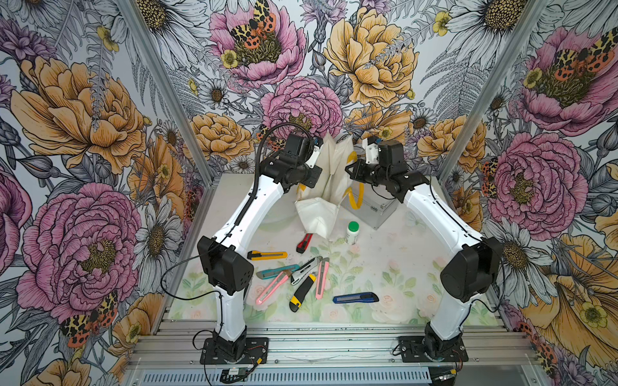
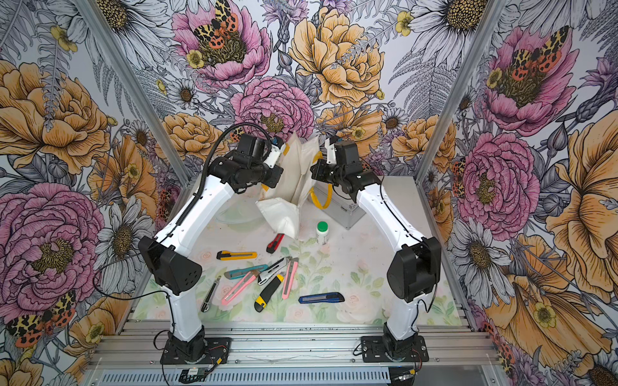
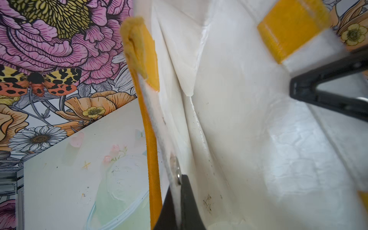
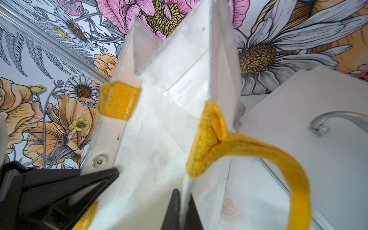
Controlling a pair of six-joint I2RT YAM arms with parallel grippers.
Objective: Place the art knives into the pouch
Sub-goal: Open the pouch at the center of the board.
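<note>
No art knife is held; all are seen lying on the table in front of the pouch. In the heap well in front of the pouch, a pink knife, a silver knife and a black-and-yellow knife are found touching or crossed, so neighbours could be dragged along if one is pinched there.

At the pouch itself, the left gripper is clenched on one rim beside a snap. The right gripper is clenched on the opposite rim near a yellow handle. The mouth is spread only by that pull. It is judged that, once either rim is let go for a pick, the mouth could fold shut or the pouch could slump, since its base is creased on the table. The silver case, just to the right of the pouch, could be nudged.

Which knife is meant cannot be told. Farthest in front of the pouch, the blue knife is laid crosswise, its long axis running across the pouch's front. The slim grey knife is slanted toward the pouch. The red knife, just in front of the pouch, is aimed nearly at its base. Blade ends cannot be made out.
</note>
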